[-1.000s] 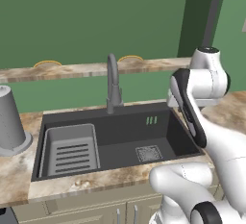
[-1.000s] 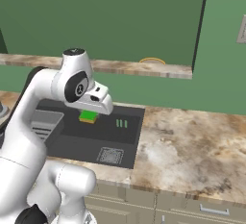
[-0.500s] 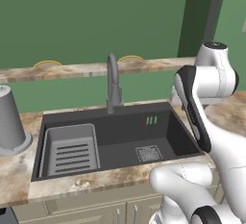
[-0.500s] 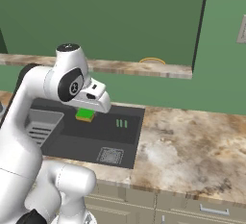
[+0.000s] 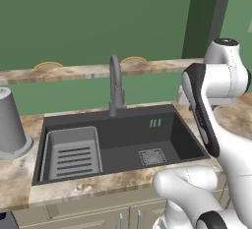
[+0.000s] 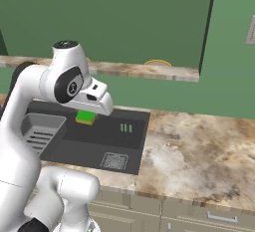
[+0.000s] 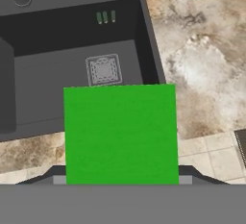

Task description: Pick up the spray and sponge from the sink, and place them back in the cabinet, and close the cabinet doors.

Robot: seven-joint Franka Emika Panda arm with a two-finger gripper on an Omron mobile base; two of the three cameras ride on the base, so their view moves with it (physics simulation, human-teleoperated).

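Sink (image 5: 123,125) sits centre-left in the left base view, basin bare apart from the ribbed tray (image 5: 71,152) and drain (image 5: 151,157). Gripper (image 6: 88,112), upper left of the right base view, is clamped on the sponge (image 7: 120,134), which hangs above the sink's right half. Sponge looks light, soft and compressible. Grip across the side edges seems right; over-squeeze or a fast swing could let it slip.

There was one sink (image 5: 123,125), with one faucet (image 5: 115,83) and one ribbed tray (image 5: 71,152). One sponge (image 7: 120,134), one grey canister (image 5: 11,125) on the countertop (image 6: 199,151), and two yellow plates (image 5: 48,66) were counted.
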